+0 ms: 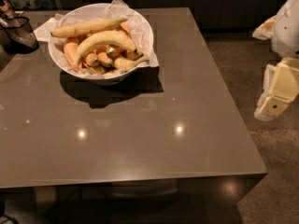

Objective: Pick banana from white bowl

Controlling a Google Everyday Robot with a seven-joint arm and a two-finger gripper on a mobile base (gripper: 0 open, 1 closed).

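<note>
In the camera view, a broad, glossy grey-brown tabletop [140, 153] fills most of the scene. The big round white bowl [55, 59] with deep sides stands near the far left corner and throws a dark shadow toward the near edge. Crumpled white paper [136, 14] lines it and sticks out over the rim. The large, strongly curved pale-yellow banana [105, 40] lies arched on top of the pile in the bowl, about in the middle. A straighter long yellow banana [86, 28] rests just behind it, toward the far edge. Small stubby orange-yellow bananas [100, 59] are heaped under and in front of the arch. A dark mesh object [17, 31] sits at the left edge, near the far corner and beside the bowl. The robot's cream and white gripper [274, 101] hangs beyond the right edge of the tabletop, over the speckled floor [243, 64], well apart from the bowl and touching nothing. It is spread fully open. Two small bright light reflections [179, 129] shine on the tabletop toward the near edge.
</note>
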